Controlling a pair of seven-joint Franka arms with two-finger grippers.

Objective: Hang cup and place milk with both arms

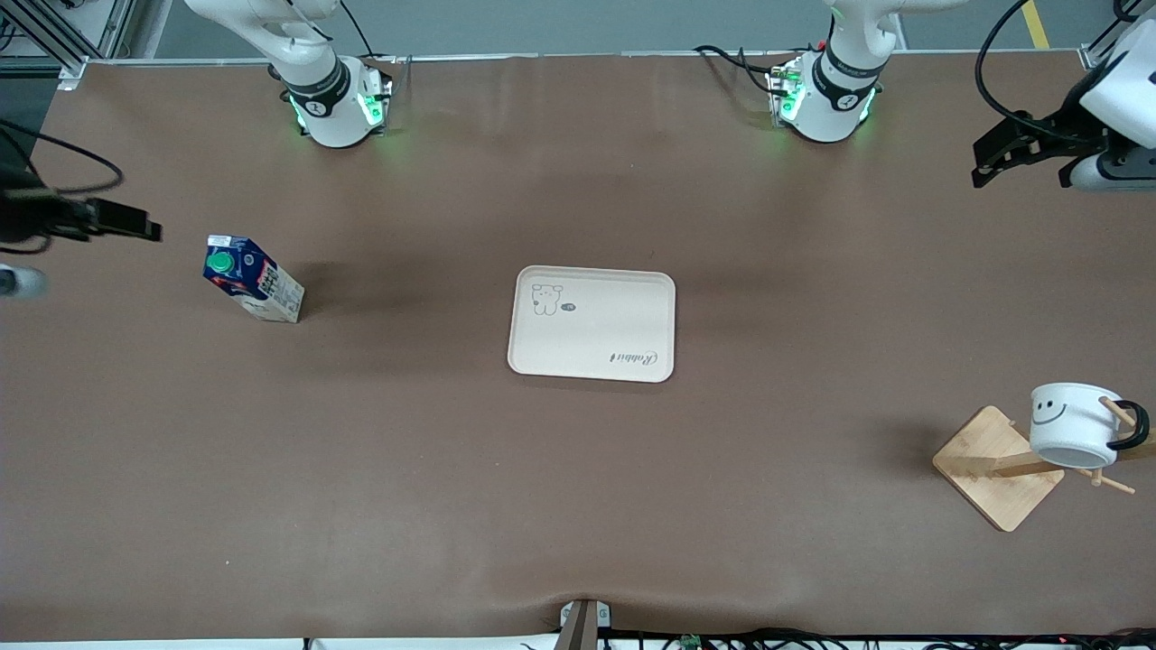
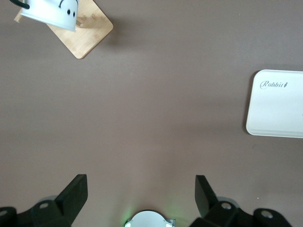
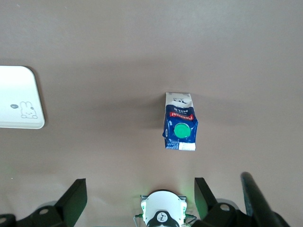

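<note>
The white cup (image 1: 1068, 424) with a smiley face hangs by its black handle on a peg of a wooden rack (image 1: 993, 469), at the left arm's end of the table and nearer to the front camera than the tray. The cup also shows in the left wrist view (image 2: 49, 12). The milk carton (image 1: 254, 278) stands upright on the table toward the right arm's end; it also shows in the right wrist view (image 3: 180, 126). My left gripper (image 1: 993, 162) is open and empty, up over the table's left-arm end (image 2: 140, 194). My right gripper (image 1: 135, 221) is open and empty, raised beside the milk (image 3: 140, 196).
A cream tray (image 1: 591, 370) lies flat at the table's middle with nothing on it; it also shows in the left wrist view (image 2: 277, 104) and the right wrist view (image 3: 19, 97). The arm bases (image 1: 336, 108) (image 1: 826, 104) stand along the table's edge farthest from the front camera.
</note>
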